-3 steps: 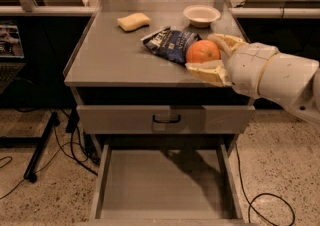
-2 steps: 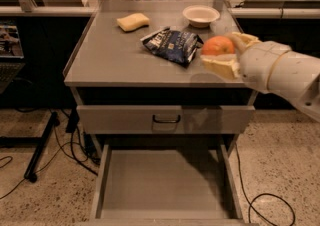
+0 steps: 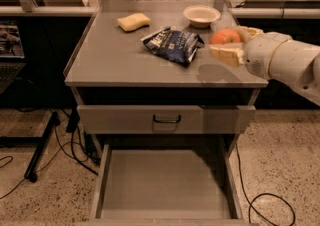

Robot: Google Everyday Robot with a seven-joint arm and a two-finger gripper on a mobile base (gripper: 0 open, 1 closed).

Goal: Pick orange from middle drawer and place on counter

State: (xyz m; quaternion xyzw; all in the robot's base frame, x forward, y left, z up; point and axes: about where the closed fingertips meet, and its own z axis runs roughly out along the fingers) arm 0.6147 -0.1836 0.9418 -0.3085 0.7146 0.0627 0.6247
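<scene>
The orange is held between the pale fingers of my gripper, which reaches in from the right on a white arm. The gripper is shut on the orange and holds it above the right part of the grey counter, with a shadow on the counter below it. The middle drawer stands pulled out below, and its flat floor is bare.
On the counter lie a dark blue chip bag just left of the orange, a pale yellow sponge at the back left and a white bowl at the back right. A closed drawer front with a black handle sits above the open drawer. Cables lie on the floor.
The gripper with the orange has moved to the right, further back over the counter's right side.
</scene>
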